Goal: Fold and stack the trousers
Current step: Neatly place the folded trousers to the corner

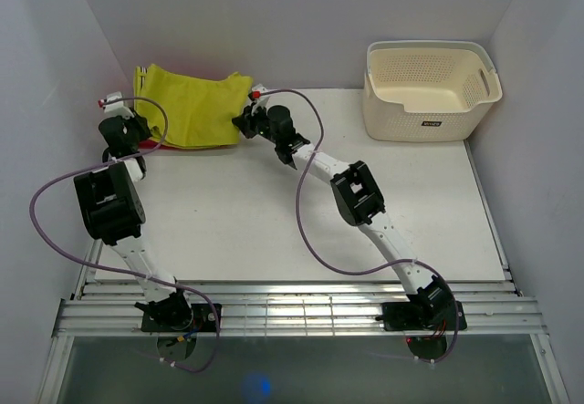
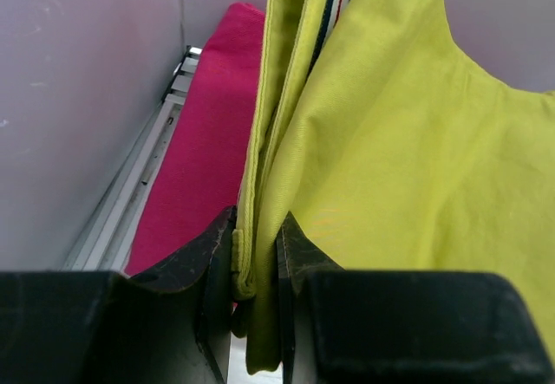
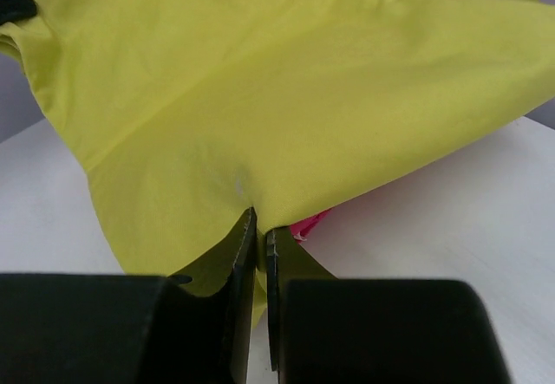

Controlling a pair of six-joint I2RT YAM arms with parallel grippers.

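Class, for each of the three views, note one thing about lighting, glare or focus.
Top external: soft, even light, weak shadows, one blue glint on the glossy strip at the bottom. Left wrist: the trousers and pink cloth are sharp enough to show weave; the left fingers are dark. Right wrist: the trousers evenly lit, right fingers near black, the table free of glare.

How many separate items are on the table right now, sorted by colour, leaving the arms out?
Yellow-green: 1, the trousers
Magenta-pink: 1, the cloth
Cream: 1, the perforated basket
Total: 3
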